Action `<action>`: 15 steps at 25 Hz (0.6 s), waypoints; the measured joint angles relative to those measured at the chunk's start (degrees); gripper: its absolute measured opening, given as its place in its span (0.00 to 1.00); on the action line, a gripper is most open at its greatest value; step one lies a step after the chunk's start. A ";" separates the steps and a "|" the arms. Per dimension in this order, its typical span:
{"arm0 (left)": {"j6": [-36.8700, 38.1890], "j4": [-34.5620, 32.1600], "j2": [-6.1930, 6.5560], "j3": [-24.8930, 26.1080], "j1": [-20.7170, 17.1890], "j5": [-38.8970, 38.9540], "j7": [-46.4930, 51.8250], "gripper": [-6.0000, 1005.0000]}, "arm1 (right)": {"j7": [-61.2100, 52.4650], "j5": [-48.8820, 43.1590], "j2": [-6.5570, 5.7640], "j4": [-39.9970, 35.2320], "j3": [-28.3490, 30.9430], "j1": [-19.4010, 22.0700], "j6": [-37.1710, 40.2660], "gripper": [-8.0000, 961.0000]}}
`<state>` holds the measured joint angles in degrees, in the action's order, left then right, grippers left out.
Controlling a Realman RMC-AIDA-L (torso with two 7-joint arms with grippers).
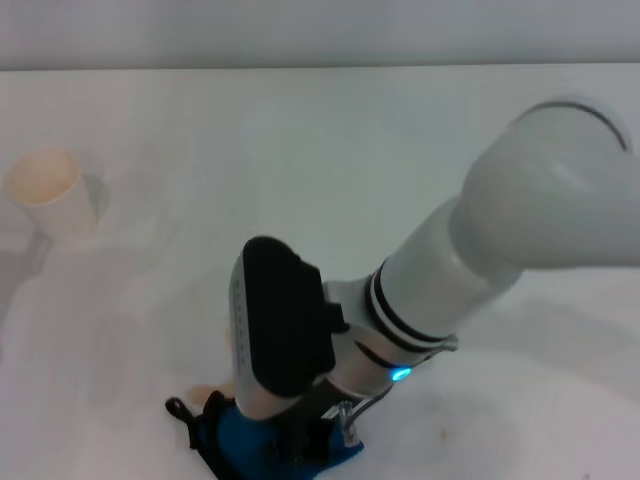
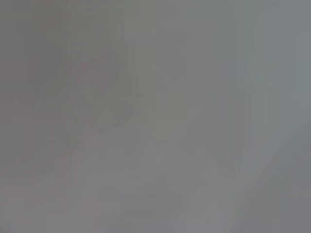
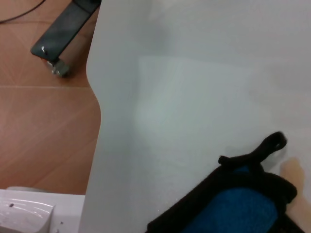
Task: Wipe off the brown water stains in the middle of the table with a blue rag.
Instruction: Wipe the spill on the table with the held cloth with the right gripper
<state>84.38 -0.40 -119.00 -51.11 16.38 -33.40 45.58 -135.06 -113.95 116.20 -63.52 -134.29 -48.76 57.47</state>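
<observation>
The right gripper (image 1: 305, 430) is down at the near edge of the tabletop (image 1: 330, 150), a little left of its middle, and its fingers are buried in the blue rag (image 1: 235, 440), with bunched cloth showing on both sides of them. They look pressed into or closed on the cloth, but the black wrist housing hides the tips, so I cannot tell whether they are open or shut. The rag lies flat on the table under the gripper, teal-blue with black edging, and its small black loop (image 1: 178, 408) sticks out toward the left edge. In the right wrist view the same rag (image 3: 233, 206) fills one corner, with the loop (image 3: 272, 143) curling away from it over the white surface.

Just beside the rag, between the loop and the wrist, a small patch of the brown water stains (image 1: 205, 396) shows as a pale tan spot touching the cloth; the wrist view shows it (image 3: 294, 170) next to the black edging. A faint tan mark also lies on the tabletop to the right of the gripper.

The white right arm (image 1: 520, 220) runs from the gripper up toward the right edge. A cream paper cup (image 1: 50, 195) stands upright near the far left corner, well apart from the rag.

The left wrist view shows only a plain grey field, and the left gripper appears in no picture.
</observation>
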 joint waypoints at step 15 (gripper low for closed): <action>0.00 -0.05 0.00 -0.05 0.41 -0.58 0.28 0.88 | 1.21 0.42 0.00 0.22 -4.72 0.92 -8.08 0.11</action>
<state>84.38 -0.44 -119.00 -51.16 16.79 -33.97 45.86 -133.85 -113.53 116.20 -63.30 -139.02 -47.84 49.39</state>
